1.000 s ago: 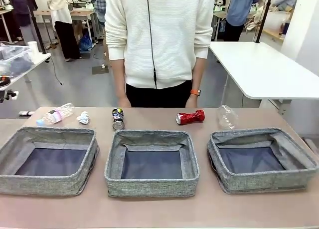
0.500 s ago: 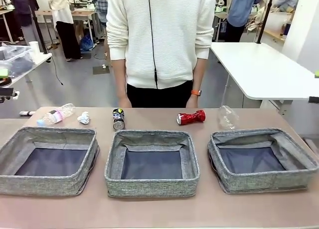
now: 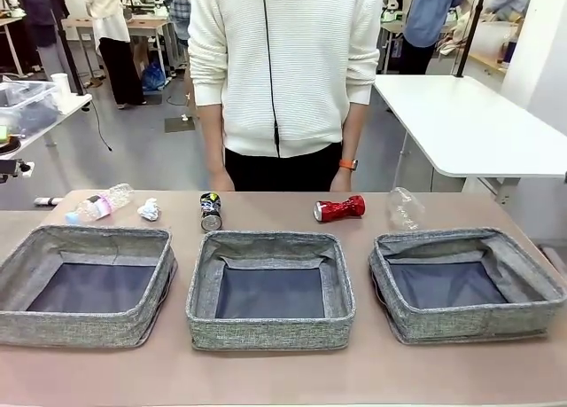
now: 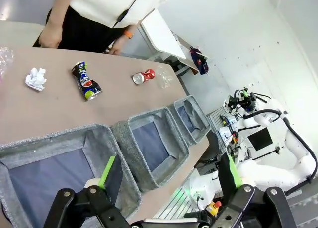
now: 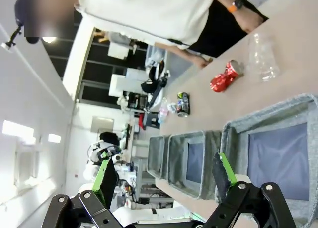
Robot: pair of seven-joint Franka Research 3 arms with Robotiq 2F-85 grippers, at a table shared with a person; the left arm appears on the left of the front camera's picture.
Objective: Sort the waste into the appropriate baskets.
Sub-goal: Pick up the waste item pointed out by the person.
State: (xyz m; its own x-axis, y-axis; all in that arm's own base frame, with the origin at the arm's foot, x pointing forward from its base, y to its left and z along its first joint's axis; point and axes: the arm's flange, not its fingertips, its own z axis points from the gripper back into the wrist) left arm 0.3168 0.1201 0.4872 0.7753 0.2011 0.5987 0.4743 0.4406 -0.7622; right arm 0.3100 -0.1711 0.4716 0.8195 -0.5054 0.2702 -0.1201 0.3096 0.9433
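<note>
End effectors are both spread wide, nothing gripped: left end effector [image 4: 169, 168] is faced toward the left grey woven fabric basket [image 4: 59, 138], right end effector [image 5: 161, 163] toward the right grey woven fabric basket [image 5: 278, 109]. Middle grey woven fabric basket [image 3: 266, 243] is set between them on the brown surface [image 3: 266, 371]. Behind the baskets are laid, left to right: pink-labelled blue-capped clear plastic bottle [image 3: 99, 203], white crumpled paper wad [image 3: 148, 210], dark printed can [image 3: 210, 211], crushed shiny red can [image 3: 339, 208], clear plastic bottle [image 3: 403, 207].
</note>
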